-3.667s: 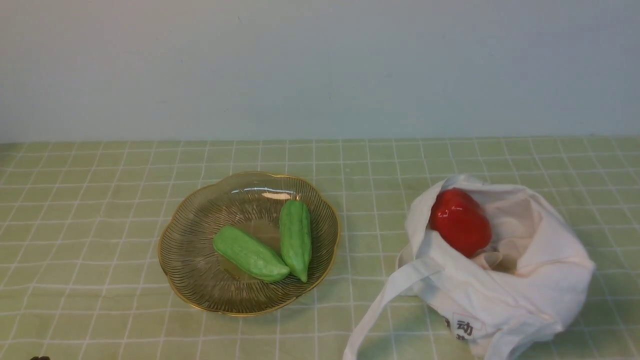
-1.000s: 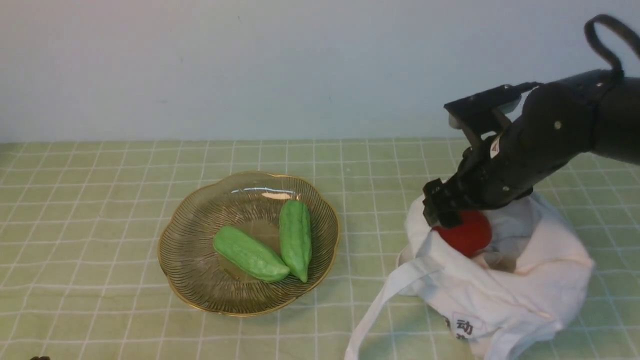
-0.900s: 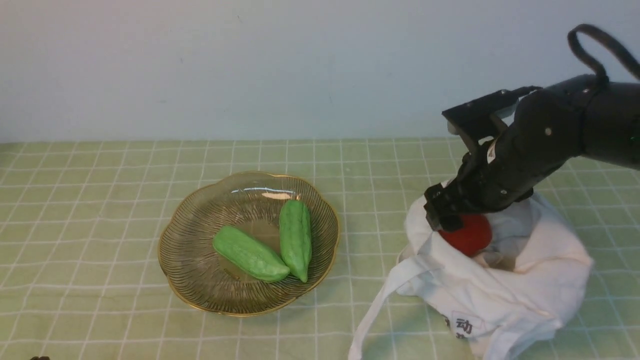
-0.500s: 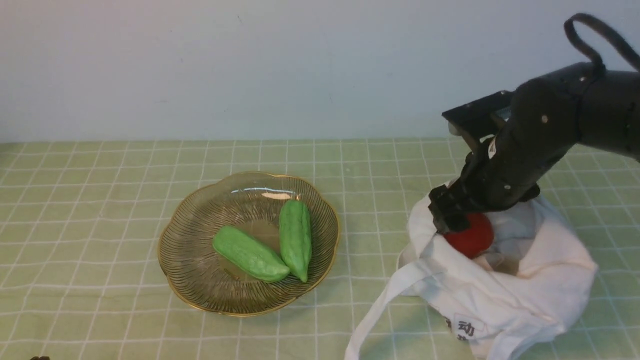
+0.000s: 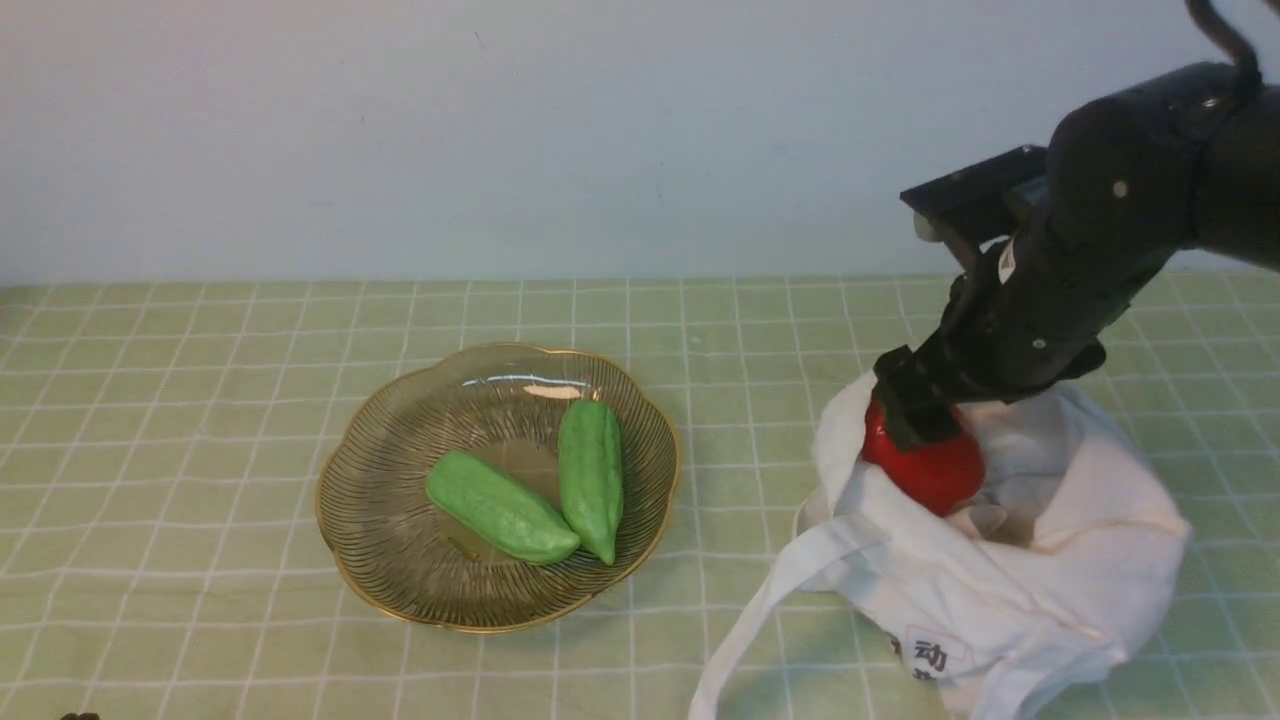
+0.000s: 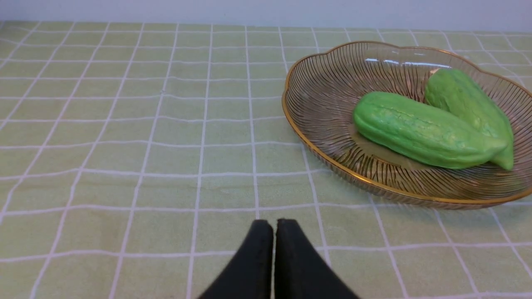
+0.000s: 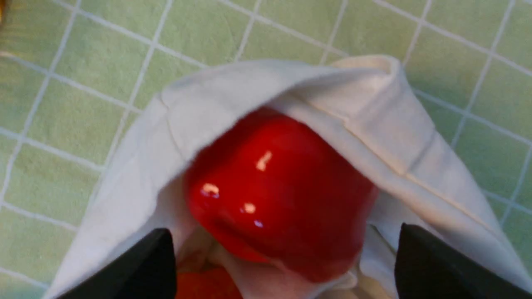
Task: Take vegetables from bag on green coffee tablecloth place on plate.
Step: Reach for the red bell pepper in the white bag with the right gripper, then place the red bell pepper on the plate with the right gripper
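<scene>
The red bell pepper lies in the open mouth of the white bag on the green checked tablecloth, at the right. My right gripper is down on the pepper from above. In the right wrist view its jaws are open wide on either side of the pepper, with a gap on each side, and the bag's rim curls over it. The glass plate with a gold rim sits left of the bag. My left gripper is shut and empty, low over the cloth near the plate.
Two green bumpy gourds lie in the plate. The bag's strap trails toward the front edge. A pale wall stands behind the table.
My right arm came in over the bag and dipped onto the pepper. In the last half second it shifted up and to the right, so more of the pepper shows. The pepper stays in the bag.
</scene>
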Controlling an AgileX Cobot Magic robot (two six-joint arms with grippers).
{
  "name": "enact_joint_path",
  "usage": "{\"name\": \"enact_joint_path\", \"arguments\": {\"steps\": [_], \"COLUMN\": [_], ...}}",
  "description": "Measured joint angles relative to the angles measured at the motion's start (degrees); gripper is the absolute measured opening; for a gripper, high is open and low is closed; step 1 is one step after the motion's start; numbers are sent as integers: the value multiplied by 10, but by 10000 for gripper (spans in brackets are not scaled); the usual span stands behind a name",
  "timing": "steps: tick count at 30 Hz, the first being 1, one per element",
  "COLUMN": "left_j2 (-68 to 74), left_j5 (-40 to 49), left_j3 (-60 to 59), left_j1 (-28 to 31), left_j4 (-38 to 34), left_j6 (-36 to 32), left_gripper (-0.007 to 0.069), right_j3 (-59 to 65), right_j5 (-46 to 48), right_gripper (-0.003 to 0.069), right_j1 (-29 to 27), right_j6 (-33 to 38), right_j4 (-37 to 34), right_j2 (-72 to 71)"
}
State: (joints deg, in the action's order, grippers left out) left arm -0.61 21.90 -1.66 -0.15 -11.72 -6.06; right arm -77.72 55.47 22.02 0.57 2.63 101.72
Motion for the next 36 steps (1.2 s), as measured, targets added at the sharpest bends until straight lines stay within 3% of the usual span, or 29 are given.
{"name": "enact_joint_path", "arguments": {"steps": [16, 18, 22, 30, 36], "left_j2": [0, 0, 0, 0, 0], "left_j5": [0, 0, 0, 0, 0], "left_j3": [0, 0, 0, 0, 0], "left_j1": [0, 0, 0, 0, 0], "left_j4": [0, 0, 0, 0, 0], "left_j6": [0, 0, 0, 0, 0], "left_gripper": [-5, -5, -5, -5, -5], "right_j3": [0, 0, -1, 0, 0], "right_j5": [-67, -70, -70, -15, 18], "right_gripper": [644, 620, 478, 477, 477], "right_j1": [0, 0, 0, 0, 0], "right_j6": [-16, -18, -19, -19, -6], "right_j4": [1, 3, 28, 44, -8], "right_j2": [67, 68, 61, -17, -107]}}
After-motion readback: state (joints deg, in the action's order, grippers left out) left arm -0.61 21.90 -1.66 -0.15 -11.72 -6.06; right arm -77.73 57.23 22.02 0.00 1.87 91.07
